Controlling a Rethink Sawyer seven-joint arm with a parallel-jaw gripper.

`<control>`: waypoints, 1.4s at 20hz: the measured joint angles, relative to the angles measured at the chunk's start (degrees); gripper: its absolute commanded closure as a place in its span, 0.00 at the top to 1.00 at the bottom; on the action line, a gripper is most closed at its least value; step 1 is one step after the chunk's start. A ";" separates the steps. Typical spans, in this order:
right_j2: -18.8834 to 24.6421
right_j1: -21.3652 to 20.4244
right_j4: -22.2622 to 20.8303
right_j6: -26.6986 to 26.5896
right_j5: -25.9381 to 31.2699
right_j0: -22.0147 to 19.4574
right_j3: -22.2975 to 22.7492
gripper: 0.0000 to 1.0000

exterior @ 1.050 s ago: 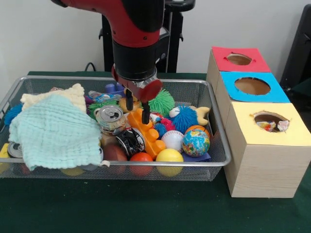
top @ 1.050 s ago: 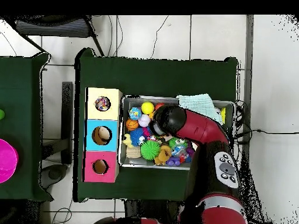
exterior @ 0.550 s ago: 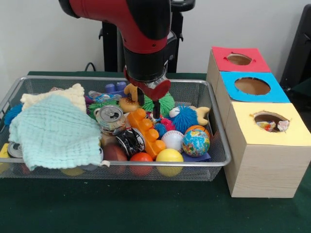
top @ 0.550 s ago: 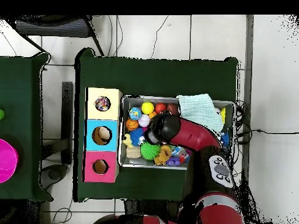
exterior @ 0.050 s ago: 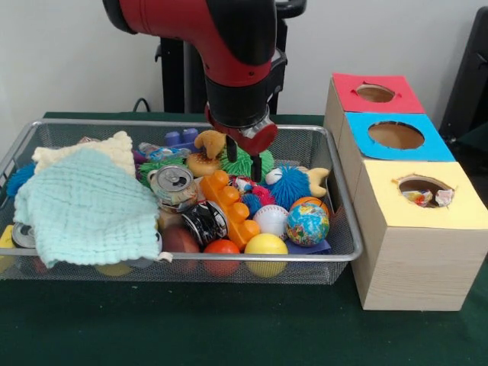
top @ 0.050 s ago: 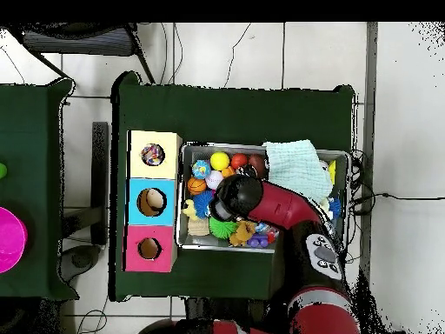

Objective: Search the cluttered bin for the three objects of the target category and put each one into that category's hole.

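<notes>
The pincer [exterior @ 0.050 s ago: 244, 158] hangs inside the wire bin [exterior @ 0.050 s ago: 335, 200], its two dark fingers parted with nothing between them, tips just in front of the green spiky ball [exterior @ 0.050 s ago: 245, 162] at the bin's far middle. Just right of it lies a blue spiky ball [exterior @ 0.050 s ago: 291, 185]; nearer sit an orange brick toy [exterior @ 0.050 s ago: 229, 206], a baseball [exterior @ 0.050 s ago: 270, 219], a globe ball [exterior @ 0.050 s ago: 307, 223], a yellow ball [exterior @ 0.050 s ago: 266, 245] and a red ball [exterior @ 0.050 s ago: 222, 248]. To the left are an open can [exterior @ 0.050 s ago: 174, 185] and a pale green cloth [exterior @ 0.050 s ago: 88, 210] draped over that end of the bin.

Right of the bin on the green tabletop [exterior @ 0.050 s ago: 229, 328] stands a row of boxes: the yellow-topped box [exterior @ 0.050 s ago: 427, 200] nearest, whose hole already shows something inside, then the blue-topped box [exterior @ 0.050 s ago: 395, 136] and the red-topped box [exterior @ 0.050 s ago: 374, 93] farthest.

The step in hand looks like searching and lining up over a pick. Which category is wanted cannot be told; if it is the spiky balls, the next move calls for a shift over the green one and a straight descent with the fingers astride it, then a firm squeeze, since it is soft and hemmed in by neighbours.
</notes>
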 measured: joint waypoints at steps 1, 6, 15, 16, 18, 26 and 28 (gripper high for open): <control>0.02 0.09 -0.01 0.00 -0.15 0.00 0.06 1.00; 0.14 1.93 0.01 0.00 -2.42 -0.02 0.09 1.00; -0.20 4.66 0.02 0.00 -8.26 0.33 0.14 1.00; -0.38 4.80 0.03 0.00 -8.27 0.50 0.13 1.00; -1.16 5.34 0.04 0.00 -8.30 1.24 0.12 1.00; -3.24 6.71 0.07 0.00 -8.32 3.31 -0.21 0.00; -3.67 6.78 0.07 0.00 -8.32 3.91 -0.31 0.00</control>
